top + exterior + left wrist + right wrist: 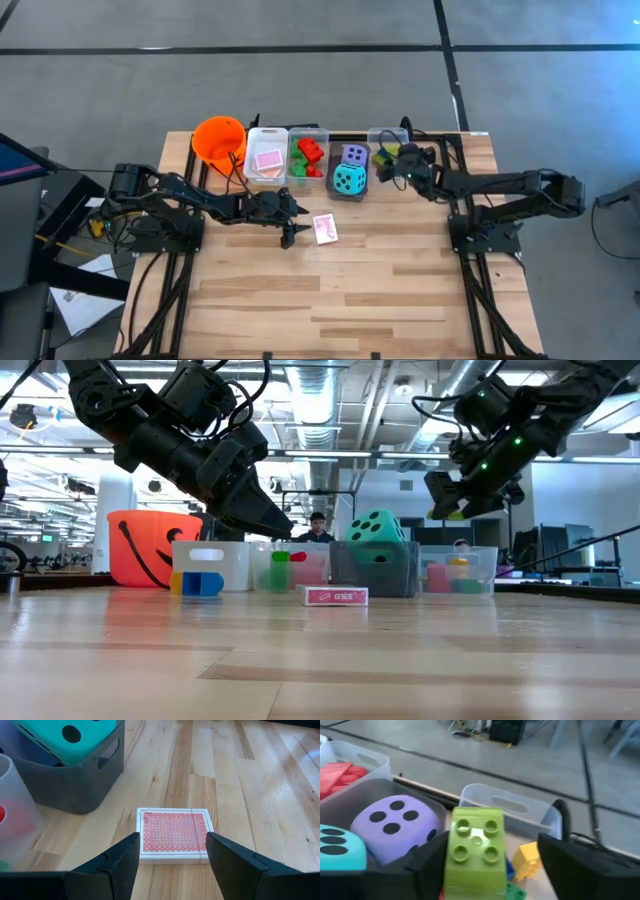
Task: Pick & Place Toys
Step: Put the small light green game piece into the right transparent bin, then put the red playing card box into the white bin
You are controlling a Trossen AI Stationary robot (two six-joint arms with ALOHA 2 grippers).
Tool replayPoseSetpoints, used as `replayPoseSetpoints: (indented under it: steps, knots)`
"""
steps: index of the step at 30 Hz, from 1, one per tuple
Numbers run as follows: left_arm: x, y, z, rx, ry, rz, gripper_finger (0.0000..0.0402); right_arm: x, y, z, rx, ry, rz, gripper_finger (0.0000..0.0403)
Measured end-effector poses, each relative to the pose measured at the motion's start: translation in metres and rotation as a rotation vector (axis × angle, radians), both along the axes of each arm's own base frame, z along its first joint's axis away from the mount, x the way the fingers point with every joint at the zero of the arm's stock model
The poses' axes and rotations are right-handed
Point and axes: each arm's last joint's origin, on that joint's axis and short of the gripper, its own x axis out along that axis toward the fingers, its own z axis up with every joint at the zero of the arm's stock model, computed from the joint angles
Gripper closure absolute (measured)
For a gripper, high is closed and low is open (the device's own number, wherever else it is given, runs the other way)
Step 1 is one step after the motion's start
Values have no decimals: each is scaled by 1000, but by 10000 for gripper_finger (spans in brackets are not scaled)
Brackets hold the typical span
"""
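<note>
A pink-white card deck (173, 835) lies flat on the table (400, 270), also seen in the high view (325, 229). My left gripper (172, 852) is open and hovers above the deck's near end, one finger on each side, touching nothing; it also shows in the high view (297, 223). My right gripper (492, 850) is open above the rightmost clear bin (510, 810), with a green brick (472, 852) between its fingers. It also shows in the high view (392, 165). A teal die (349, 180) and a purple die (395, 822) sit in a dark grey bin (75, 790). My right gripper has the green brick's one side (449, 855) against one finger (427, 865). A gap shows between the brick and the other finger (580, 865). The brick is upright in the air above the clear bin, its studs toward the wrist camera. Its lower part is out of the picture.
At the table's far edge stand an orange bucket (218, 140), a white bin with a pink card (268, 158), a clear bin of red and green bricks (308, 155), the grey bin and the rightmost bin with a yellow brick (527, 860). Bare wood lies nearer.
</note>
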Motion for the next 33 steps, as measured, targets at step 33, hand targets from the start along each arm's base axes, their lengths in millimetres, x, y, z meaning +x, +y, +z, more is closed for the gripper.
replayPoseSetpoints:
  steps: [33]
  knots:
    - [0, -5, 0, 6, 3, -22, 181, 41, 161, -40, 79, -167, 483, 24]
